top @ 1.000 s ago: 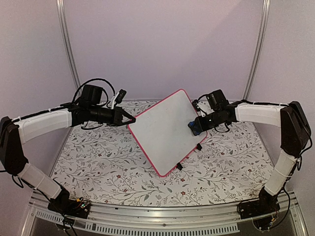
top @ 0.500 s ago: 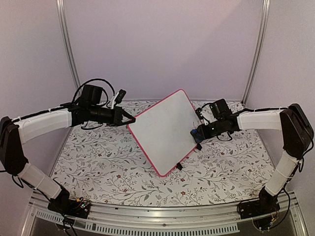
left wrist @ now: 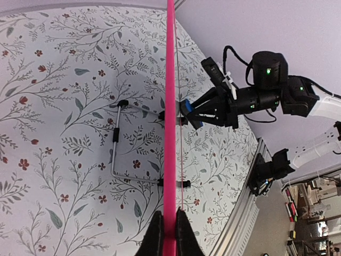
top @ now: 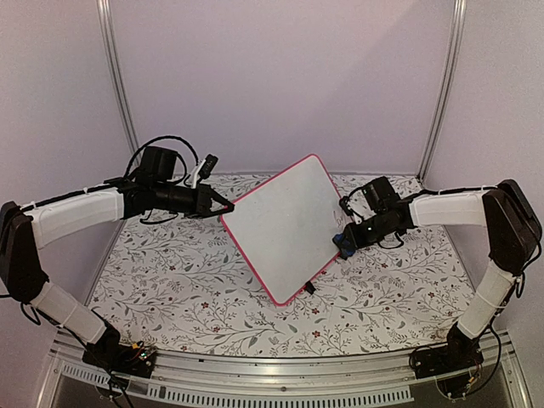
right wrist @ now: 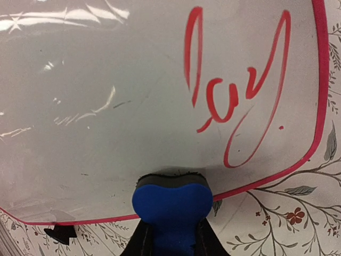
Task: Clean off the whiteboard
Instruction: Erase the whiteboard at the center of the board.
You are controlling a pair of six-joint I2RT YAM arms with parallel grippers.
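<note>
Holds whiteboard [top: 285,225] tilted over floral table [top: 170,280], left gripper [top: 223,206] pinched on its pink frame edge. Presses blue eraser [right wrist: 171,202], clamped in right gripper [top: 342,240], against board face near rim, below red scribble [right wrist: 234,101].

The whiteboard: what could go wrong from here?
1. The left gripper pinches only the thin frame of the whiteboard, so a push from the blue eraser may twist or slip it.
2. The right gripper holds the eraser at the rim, below the red writing; it may slide off the edge and miss it.
</note>
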